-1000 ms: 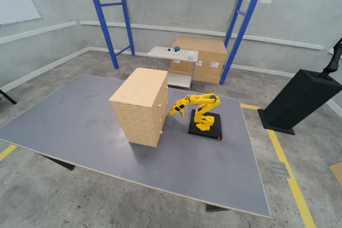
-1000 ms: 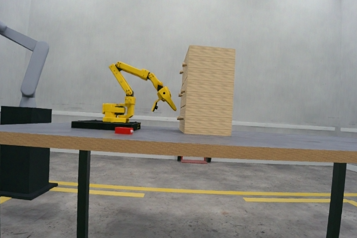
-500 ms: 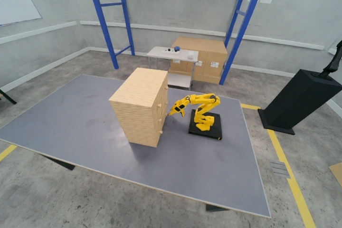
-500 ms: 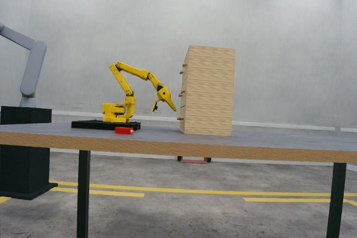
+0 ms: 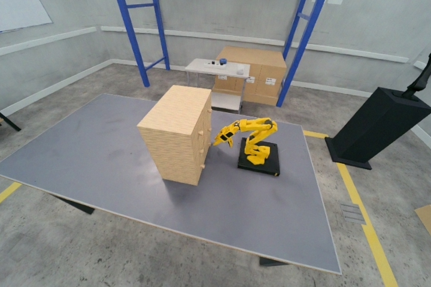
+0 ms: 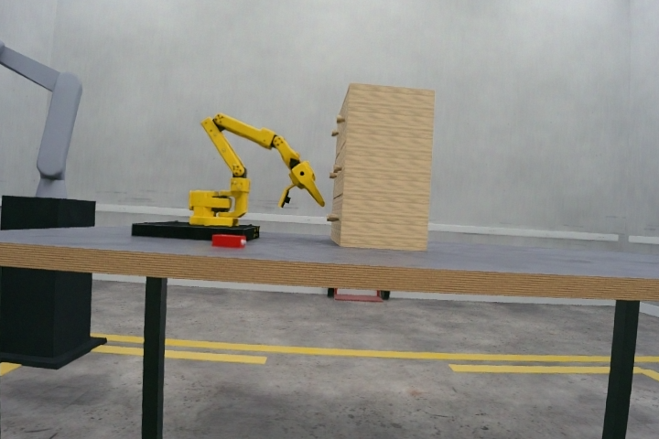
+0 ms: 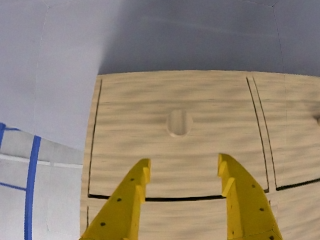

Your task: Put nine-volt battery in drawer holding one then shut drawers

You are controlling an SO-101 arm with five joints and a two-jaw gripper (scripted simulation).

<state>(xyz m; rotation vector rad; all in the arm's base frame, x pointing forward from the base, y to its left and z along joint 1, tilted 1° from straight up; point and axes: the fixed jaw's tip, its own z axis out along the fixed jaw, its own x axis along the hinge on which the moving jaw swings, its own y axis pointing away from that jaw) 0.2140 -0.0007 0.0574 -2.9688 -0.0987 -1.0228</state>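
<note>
Yellow 2-fingered gripper (image 5: 222,145) (image 6: 302,205) (image 7: 184,159) stands partly open, empty. Red boxy 9-volt battery (image 6: 227,240) awaits stowing; pale wooden drawers (image 5: 205,137) (image 6: 338,194) (image 7: 135,125) (contents hidden) look shut, opening included among remaining work.

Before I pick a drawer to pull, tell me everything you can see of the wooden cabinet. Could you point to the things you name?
The cabinet (image 5: 170,135) (image 6: 384,170) (image 7: 135,140) is a tall, upright block with pale, wood-like grain, standing on the table (image 5: 87,135) (image 6: 522,261) (image 7: 200,35). Its front faces the arm and bears several drawers with small protruding knobs, split by thin dark gaps. No drawer visibly sticks out; contents are hidden. The open claw (image 5: 222,145) (image 6: 303,205) (image 7: 184,159) appears clear of its front.
</note>
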